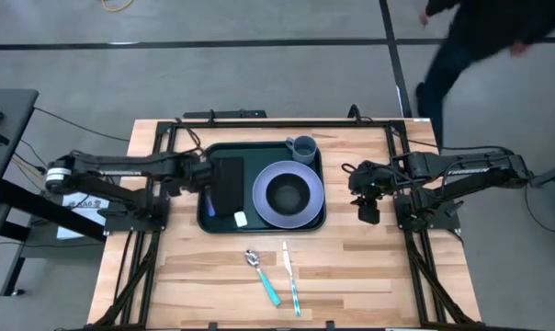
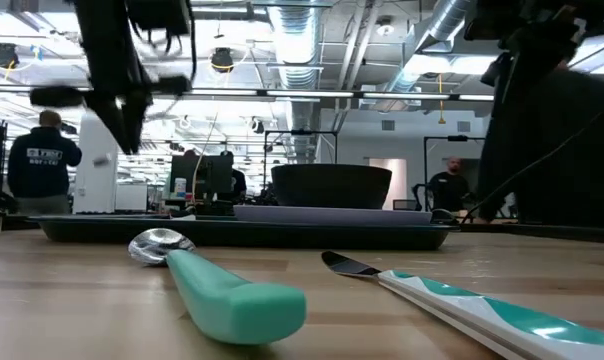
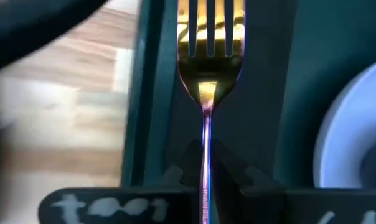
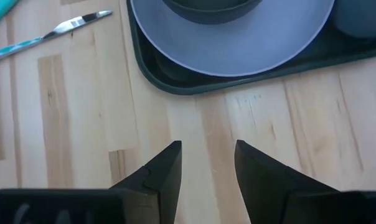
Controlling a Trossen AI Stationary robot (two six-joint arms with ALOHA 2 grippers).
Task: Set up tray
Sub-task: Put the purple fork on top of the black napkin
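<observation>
The dark green tray (image 1: 207, 213) lies mid-table with a black napkin (image 1: 226, 184) on its left part, a lavender plate (image 1: 307, 210) bearing a dark bowl (image 1: 287, 193), and a grey cup (image 1: 302, 147) in its far corner. My left gripper (image 1: 204, 173) hovers over the tray's left edge, shut on a fork (image 3: 210, 43) with a gold head and an iridescent handle. To the right of the tray, my right gripper (image 1: 367, 210) stands open above bare wood (image 4: 206, 155). A teal-handled spoon (image 1: 264, 274) and knife (image 1: 291, 278) lie on the table near the front edge. My left gripper pinches the fork's thin handle (image 3: 206, 146) between its two fingers (image 3: 235, 174), which lie along the handle. The head and tines stick out past the fingertips over the napkin (image 3: 263, 93). The gripper slants steeply down, and the low view shows it well above the tray.
A small white piece (image 1: 241, 219) lies on the tray's near side by the napkin. A person (image 1: 480, 37) walks beyond the table's far right corner. Bare wood stretches in front of the tray around the spoon and knife.
</observation>
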